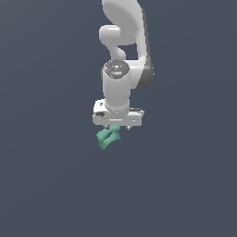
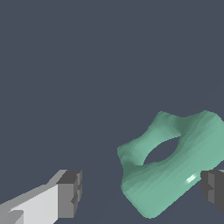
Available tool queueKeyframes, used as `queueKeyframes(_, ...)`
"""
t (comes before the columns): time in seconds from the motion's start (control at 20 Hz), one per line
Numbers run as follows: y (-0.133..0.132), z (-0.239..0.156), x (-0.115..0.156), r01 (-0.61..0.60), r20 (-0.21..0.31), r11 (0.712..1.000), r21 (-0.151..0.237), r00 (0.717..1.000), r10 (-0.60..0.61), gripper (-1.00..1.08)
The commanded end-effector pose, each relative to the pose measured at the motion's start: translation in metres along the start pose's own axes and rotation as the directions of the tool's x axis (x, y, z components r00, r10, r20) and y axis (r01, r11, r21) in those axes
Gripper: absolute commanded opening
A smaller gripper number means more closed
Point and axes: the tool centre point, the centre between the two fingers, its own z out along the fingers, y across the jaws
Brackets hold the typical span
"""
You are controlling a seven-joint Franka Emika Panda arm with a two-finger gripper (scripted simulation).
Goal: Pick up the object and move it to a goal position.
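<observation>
The object [image 2: 175, 166] is a small teal-green chunky piece with a hole through its middle. In the wrist view it lies between my fingers, close against one dark pad [image 2: 213, 190], and a wide gap separates it from the other pad [image 2: 70, 193]. My gripper [image 2: 140, 192] is open. In the exterior view the white gripper [image 1: 118, 127] points straight down, and the object [image 1: 108, 136] sits just below it, offset toward the exterior view's left. Whether the object touches the nearer pad cannot be told.
A plain dark grey surface [image 1: 51, 185] fills both views. The white arm [image 1: 122, 41] rises behind the gripper in the exterior view. No other objects or markers show.
</observation>
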Motion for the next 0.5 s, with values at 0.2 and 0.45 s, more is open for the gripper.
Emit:
queueKeyframes(0.2, 0.004, -0.007, 0.005, 0.003, -0.012, 1.0, 0.0, 1.0, -0.003, 1.0)
queueKeyframes(0.45, 0.009, -0.02, 0.013, 0.018, -0.033, 1.0, -0.001, 0.999, -0.018, 1.0)
